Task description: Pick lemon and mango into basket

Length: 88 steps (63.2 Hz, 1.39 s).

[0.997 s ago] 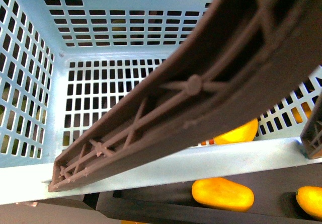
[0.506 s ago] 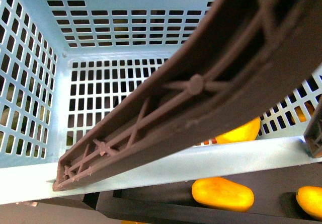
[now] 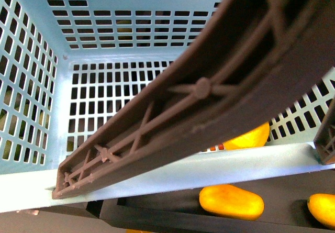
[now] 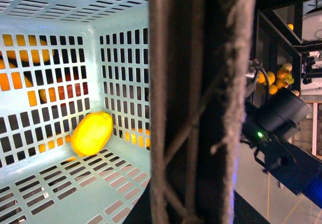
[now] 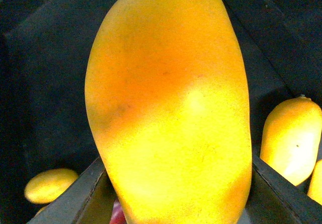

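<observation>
From the front, we look down into the basket (image 3: pixel 31 188). Its brown handle (image 3: pixel 201 89) cuts across from 8 o'clock to 2 o'clock. The lemon (image 3: pixel 246 140) peeks out under it at 4 o'clock, inside the basket by the near wall. Past the rim, at 5 o'clock, two yellow fruits (image 3: pixel 231 201) lie in a dark tray (image 3: pixel 157 209). From the left wrist, we see the lemon lying on the basket floor by a wall. From the right wrist, the mango (image 5: pixel 171 108) fills the view over the tray, outside the basket. The fingertips of the left hand show on either side of the basket handle, and those of the right hand on either side of the mango.
</observation>
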Each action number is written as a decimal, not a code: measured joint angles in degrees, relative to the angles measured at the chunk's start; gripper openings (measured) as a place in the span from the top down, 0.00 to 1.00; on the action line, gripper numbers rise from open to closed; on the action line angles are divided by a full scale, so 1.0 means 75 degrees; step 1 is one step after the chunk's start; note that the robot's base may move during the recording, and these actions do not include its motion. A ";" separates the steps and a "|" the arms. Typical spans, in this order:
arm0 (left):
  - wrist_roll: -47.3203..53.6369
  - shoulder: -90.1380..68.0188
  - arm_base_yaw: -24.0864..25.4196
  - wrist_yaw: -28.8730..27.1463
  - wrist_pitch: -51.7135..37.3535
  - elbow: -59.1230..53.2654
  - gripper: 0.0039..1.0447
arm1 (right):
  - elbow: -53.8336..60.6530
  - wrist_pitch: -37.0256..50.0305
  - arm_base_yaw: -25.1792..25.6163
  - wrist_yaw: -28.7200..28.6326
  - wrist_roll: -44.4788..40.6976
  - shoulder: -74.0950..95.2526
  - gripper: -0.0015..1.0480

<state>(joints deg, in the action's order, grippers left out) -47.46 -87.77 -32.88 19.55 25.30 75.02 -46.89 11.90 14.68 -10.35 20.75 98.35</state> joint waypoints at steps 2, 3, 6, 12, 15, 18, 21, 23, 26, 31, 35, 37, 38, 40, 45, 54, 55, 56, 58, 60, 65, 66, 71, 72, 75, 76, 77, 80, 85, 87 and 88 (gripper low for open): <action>0.0000 0.0000 0.0000 0.0000 0.0000 0.0000 0.96 | 0.0166 -0.0128 -0.0003 -0.0093 -0.0009 -0.0446 0.44; 0.0000 0.0000 0.0000 -0.0003 0.0000 0.0000 0.96 | 0.0256 -0.0210 -0.0006 -0.0154 -0.0012 -0.0731 0.44; 0.0000 0.0000 0.0000 0.0000 0.0000 0.0000 0.96 | 0.0431 -0.0428 -0.0067 -0.0233 -0.0020 -0.1428 0.44; 0.0000 0.0000 0.0000 -0.0003 0.0000 0.0000 0.96 | 0.0603 -0.0813 -0.0350 -0.0297 -0.0003 -0.2629 0.44; 0.0000 0.0000 0.0000 -0.0003 0.0000 0.0000 0.96 | 0.0632 -0.0935 -0.0487 -0.0300 0.0029 -0.2943 0.44; 0.0000 0.0000 0.0000 -0.0003 0.0000 0.0000 0.96 | 0.0667 -0.1037 -0.0644 -0.0300 0.0064 -0.3235 0.44; 0.0003 0.0000 0.0000 -0.0003 0.0000 0.0000 0.96 | 0.0726 -0.1206 -0.0959 -0.0268 0.0111 -0.3687 0.44; 0.0000 0.0000 0.0000 -0.0003 0.0000 0.0000 0.96 | 0.0766 -0.1314 -0.1247 -0.0178 0.0184 -0.4001 0.44; 0.0000 0.0000 0.0000 -0.0003 0.0000 0.0000 0.96 | 0.0799 -0.1416 -0.1644 0.0006 0.0297 -0.4345 0.44; 0.0000 0.0000 0.0000 -0.0003 0.0000 0.0000 0.96 | 0.0816 -0.1440 -0.2092 0.0201 0.0405 -0.4590 0.44; 0.0000 0.0000 0.0000 -0.0003 0.0000 0.0000 0.96 | 0.0813 -0.1437 -0.2486 0.0370 0.0490 -0.4698 0.44; 0.0000 0.0000 0.0000 -0.0003 0.0000 0.0000 0.96 | 0.0813 -0.1419 -0.2687 0.0446 0.0513 -0.4724 0.44; 0.0000 0.0000 0.0000 -0.0003 0.0000 0.0000 0.96 | 0.0813 -0.1390 -0.2885 0.0510 0.0530 -0.4727 0.44; 0.0000 0.0000 0.0000 -0.0003 0.0000 0.0000 0.96 | 0.0807 -0.1370 -0.3080 0.0603 0.0542 -0.4718 0.44; 0.0000 0.0000 0.0000 0.0000 0.0000 0.0000 0.96 | 0.0781 -0.1370 -0.3535 0.0880 0.0551 -0.4613 0.44; 0.0000 0.0000 0.0000 0.0000 0.0000 0.0000 0.96 | 0.0758 -0.1279 -0.4179 0.1294 0.0615 -0.4275 0.44; 0.0000 0.0000 0.0000 0.0000 0.0000 0.0000 0.96 | 0.0752 -0.1259 -0.4301 0.1370 0.0624 -0.4197 0.44; 0.0000 0.0000 0.0000 0.0000 0.0000 0.0000 0.96 | 0.0749 -0.1244 -0.4357 0.1405 0.0627 -0.4162 0.44; 0.0000 0.0000 0.0000 0.0000 0.0000 0.0000 0.96 | 0.0746 -0.1206 -0.4468 0.1454 0.0647 -0.4083 0.44; 0.0000 0.0000 0.0000 -0.0003 0.0000 0.0000 0.96 | 0.0737 -0.1169 -0.4567 0.1486 0.0667 -0.4013 0.44; 0.0003 0.0000 0.0000 -0.0006 0.0000 0.0000 0.96 | 0.0685 -0.1119 -0.4782 0.1626 0.0662 -0.3850 0.44; 0.0003 0.0000 0.0000 -0.0006 0.0000 0.0000 0.96 | 0.0673 -0.1107 -0.4817 0.1661 0.0662 -0.3821 0.44; 0.0003 0.0000 0.0000 -0.0003 0.0000 0.0000 0.96 | 0.0641 -0.1081 -0.4948 0.1728 0.0662 -0.3710 0.44; 0.0003 0.0000 0.0000 -0.0003 0.0000 0.0000 0.96 | 0.0635 -0.1081 -0.4989 0.1740 0.0662 -0.3687 0.41; 0.0000 0.0000 0.0000 0.0000 0.0000 0.0000 0.96 | 0.0635 -0.1067 -0.5047 0.1795 0.0659 -0.3660 0.33; 0.0000 0.0000 0.0000 0.0000 0.0000 0.0000 0.96 | 0.0635 -0.1064 -0.5059 0.1816 0.0659 -0.3660 0.32; 0.0000 0.0000 0.0000 0.0000 0.0000 0.0000 0.96 | 0.0635 -0.1064 -0.5068 0.1839 0.0659 -0.3660 0.30; 0.0000 0.0000 0.0000 0.0000 0.0000 0.0000 0.96 | 0.0635 -0.1064 -0.5080 0.1853 0.0659 -0.3660 0.25; 0.0003 0.0000 0.0000 -0.0006 0.0000 0.0000 0.96 | 0.0635 -0.1081 -0.5085 0.1909 0.0650 -0.3719 0.16; 0.0000 0.0000 0.0000 -0.0006 0.0000 0.0000 0.96 | 0.0635 -0.1102 -0.5085 0.1961 0.0644 -0.3751 0.12; 0.0003 0.0000 0.0000 -0.0006 0.0000 0.0000 0.96 | 0.0635 -0.1107 -0.5085 0.1990 0.0635 -0.3771 0.11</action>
<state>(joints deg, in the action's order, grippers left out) -47.44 -87.77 -32.88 19.51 25.30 75.02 -42.13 3.60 -23.46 4.58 25.52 70.06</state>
